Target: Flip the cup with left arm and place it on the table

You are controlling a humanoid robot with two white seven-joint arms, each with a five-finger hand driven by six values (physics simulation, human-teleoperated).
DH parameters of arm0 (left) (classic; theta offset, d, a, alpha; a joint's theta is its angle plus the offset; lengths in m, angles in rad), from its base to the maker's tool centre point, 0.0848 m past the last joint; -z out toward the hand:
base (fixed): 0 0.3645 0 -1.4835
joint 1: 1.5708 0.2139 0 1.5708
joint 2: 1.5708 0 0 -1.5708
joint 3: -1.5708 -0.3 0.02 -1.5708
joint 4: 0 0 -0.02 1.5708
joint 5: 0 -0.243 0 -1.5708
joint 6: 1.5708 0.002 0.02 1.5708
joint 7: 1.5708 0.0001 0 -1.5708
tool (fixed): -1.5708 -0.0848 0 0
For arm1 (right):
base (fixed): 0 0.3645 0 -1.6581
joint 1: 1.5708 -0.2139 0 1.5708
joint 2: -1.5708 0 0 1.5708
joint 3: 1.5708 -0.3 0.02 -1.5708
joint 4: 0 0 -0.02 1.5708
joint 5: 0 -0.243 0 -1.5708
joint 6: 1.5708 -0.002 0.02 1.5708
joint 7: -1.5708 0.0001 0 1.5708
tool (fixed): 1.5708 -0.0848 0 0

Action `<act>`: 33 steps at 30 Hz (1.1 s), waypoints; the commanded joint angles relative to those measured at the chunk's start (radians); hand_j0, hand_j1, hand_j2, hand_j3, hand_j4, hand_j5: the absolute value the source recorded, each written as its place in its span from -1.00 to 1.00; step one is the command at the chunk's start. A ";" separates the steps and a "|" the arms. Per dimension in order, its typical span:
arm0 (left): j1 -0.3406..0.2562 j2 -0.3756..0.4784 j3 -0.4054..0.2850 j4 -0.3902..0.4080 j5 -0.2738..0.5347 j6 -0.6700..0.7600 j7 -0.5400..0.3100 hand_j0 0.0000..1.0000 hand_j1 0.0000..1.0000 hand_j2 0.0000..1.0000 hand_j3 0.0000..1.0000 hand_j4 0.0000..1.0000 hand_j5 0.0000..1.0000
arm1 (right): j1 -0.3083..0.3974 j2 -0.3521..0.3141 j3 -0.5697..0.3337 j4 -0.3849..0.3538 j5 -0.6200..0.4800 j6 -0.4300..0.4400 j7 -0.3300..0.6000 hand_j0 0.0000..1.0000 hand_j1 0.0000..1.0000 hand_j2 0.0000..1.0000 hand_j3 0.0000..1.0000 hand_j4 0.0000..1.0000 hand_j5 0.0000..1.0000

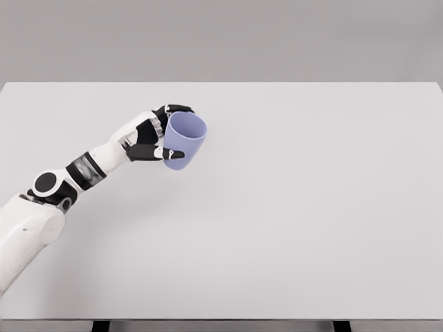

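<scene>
Left hand (154, 135) grasping a lavender cup (183, 142), fingers wrapped around its side, cup tilted with open mouth upward, held over the left part of the white worktop (311, 207)

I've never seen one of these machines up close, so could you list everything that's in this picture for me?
cup: one, pale lilac-blue, held over the table's left half, tilted with its opening showing toward the upper right
table: one, white, fills most of the view
left arm: one, white with black joints, comes in from the lower left
left hand: one, black and white, fingers wrapped around the cup
right arm: not in view
</scene>
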 commanded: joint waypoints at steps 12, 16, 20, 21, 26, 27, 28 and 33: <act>0.009 -0.009 -0.001 0.025 -0.035 0.001 0.000 0.81 0.81 0.81 0.81 0.81 0.81 | 0.000 0.000 0.000 0.000 0.000 0.000 0.000 1.00 1.00 1.00 1.00 1.00 1.00; 0.009 -0.009 -0.001 0.028 -0.046 0.001 0.000 0.94 0.94 0.94 0.94 0.94 0.94 | 0.000 0.000 0.000 0.000 0.000 0.000 0.000 1.00 1.00 1.00 1.00 1.00 1.00; 0.009 -0.009 -0.001 0.029 -0.046 0.001 0.000 1.00 1.00 1.00 1.00 1.00 1.00 | 0.000 0.000 0.000 0.000 0.000 0.000 0.000 1.00 1.00 1.00 1.00 1.00 1.00; 0.009 -0.009 -0.001 0.032 -0.046 0.001 0.000 1.00 1.00 1.00 1.00 1.00 1.00 | 0.000 0.000 0.000 0.000 0.000 0.000 0.000 1.00 1.00 1.00 1.00 1.00 1.00; 0.009 -0.007 -0.001 0.038 -0.046 0.001 0.000 1.00 1.00 1.00 1.00 1.00 1.00 | 0.000 0.000 0.000 0.000 0.000 0.000 0.000 1.00 1.00 1.00 1.00 1.00 1.00; 0.009 -0.005 0.001 0.038 -0.046 0.001 0.000 1.00 1.00 1.00 1.00 1.00 1.00 | 0.000 0.000 0.000 0.000 0.000 0.000 0.000 1.00 1.00 1.00 1.00 1.00 1.00; 0.009 -0.004 0.001 0.038 -0.046 0.000 0.000 1.00 1.00 1.00 1.00 1.00 1.00 | 0.000 0.000 0.000 0.000 0.000 0.000 0.000 1.00 1.00 1.00 1.00 1.00 1.00; 0.009 0.034 0.004 0.034 -0.044 -0.002 0.000 1.00 1.00 1.00 1.00 1.00 1.00 | 0.000 0.000 0.000 0.000 0.000 0.000 0.000 1.00 1.00 1.00 1.00 1.00 1.00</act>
